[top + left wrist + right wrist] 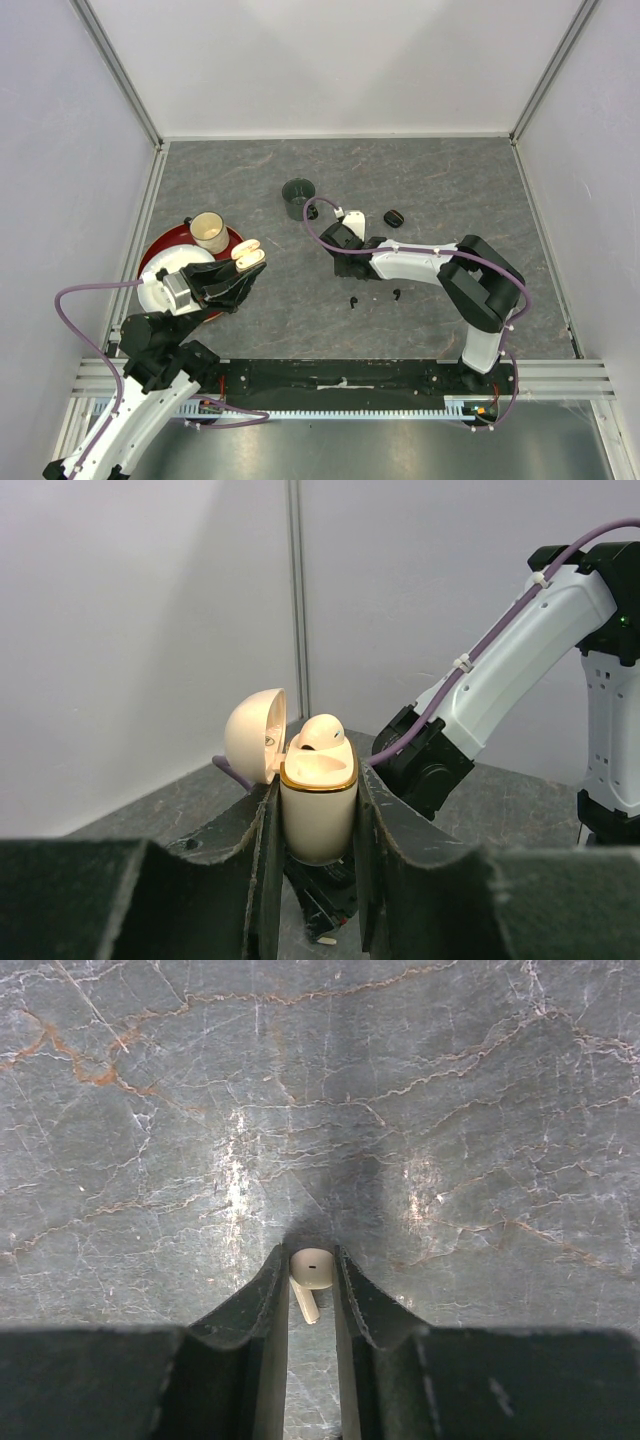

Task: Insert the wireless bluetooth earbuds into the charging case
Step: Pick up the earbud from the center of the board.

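Observation:
My left gripper point(243, 266) is shut on an upright cream charging case point(318, 815) with a gold rim and its lid point(254, 734) open. One cream-white earbud point(322, 732) sits in the case, and the slot beside it is empty. The case also shows in the top view point(249, 256). My right gripper point(311, 1260) is shut on the second cream-white earbud point(310, 1270), stem toward the palm, just above the grey table; in the top view this gripper point(333, 240) is at mid-table. Two black earbuds point(353, 301) point(397, 294) lie on the table near the right arm.
A dark green mug point(298, 198) stands behind the right gripper. A small black case point(394, 217) lies to its right. A red plate point(155, 255) at the left holds a cream cup point(210, 232) and a white dish point(158, 285). White walls enclose the table.

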Tool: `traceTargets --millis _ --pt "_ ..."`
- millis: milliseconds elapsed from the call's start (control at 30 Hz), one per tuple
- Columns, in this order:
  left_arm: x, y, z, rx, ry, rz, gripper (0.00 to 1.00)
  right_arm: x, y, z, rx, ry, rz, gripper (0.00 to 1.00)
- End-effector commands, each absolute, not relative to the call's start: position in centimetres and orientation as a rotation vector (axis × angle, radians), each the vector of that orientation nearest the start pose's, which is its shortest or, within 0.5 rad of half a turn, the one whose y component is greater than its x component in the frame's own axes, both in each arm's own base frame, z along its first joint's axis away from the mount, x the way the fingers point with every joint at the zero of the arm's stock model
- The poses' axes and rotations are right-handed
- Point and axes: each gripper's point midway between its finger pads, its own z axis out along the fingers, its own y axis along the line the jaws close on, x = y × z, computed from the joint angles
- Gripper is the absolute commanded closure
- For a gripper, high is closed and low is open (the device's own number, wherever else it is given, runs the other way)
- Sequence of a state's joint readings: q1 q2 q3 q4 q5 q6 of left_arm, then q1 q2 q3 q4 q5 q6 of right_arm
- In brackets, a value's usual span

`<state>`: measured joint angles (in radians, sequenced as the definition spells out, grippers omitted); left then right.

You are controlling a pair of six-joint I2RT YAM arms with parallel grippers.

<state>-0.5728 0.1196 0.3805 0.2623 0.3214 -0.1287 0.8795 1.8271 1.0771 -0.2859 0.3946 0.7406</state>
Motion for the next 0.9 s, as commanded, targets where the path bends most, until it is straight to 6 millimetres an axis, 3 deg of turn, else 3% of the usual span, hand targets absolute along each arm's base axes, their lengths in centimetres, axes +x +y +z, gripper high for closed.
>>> traceTargets --millis 0,133,333,433,733,867 --pt "14.0 -15.8 35.7 0.516 0.952 -0.779 0.98 28.0 28.1 1.1 -0.047 2.548 0.134 0.86" --pt "14.1 -15.8 35.7 0.514 0.955 -0.776 0.98 28.8 28.4 3.9 -0.015 2.483 0.189 0.92" --pt "14.4 -15.9 35.4 0.501 0.972 -0.779 0.98 30.2 29.1 11.9 0.083 2.239 0.408 0.98" --pt "14.7 -16.0 35.2 0.493 0.982 -0.783 0.98 30.0 29.1 16.3 0.12 2.096 0.548 1.0" --pt "15.7 -16.7 34.7 0.475 1.0 -0.817 0.98 26.8 28.5 29.8 0.142 1.623 0.879 1.0" --pt "16.2 -17.1 34.3 0.466 1.012 -0.831 0.98 24.5 28.1 34.3 0.096 1.431 0.917 1.0"
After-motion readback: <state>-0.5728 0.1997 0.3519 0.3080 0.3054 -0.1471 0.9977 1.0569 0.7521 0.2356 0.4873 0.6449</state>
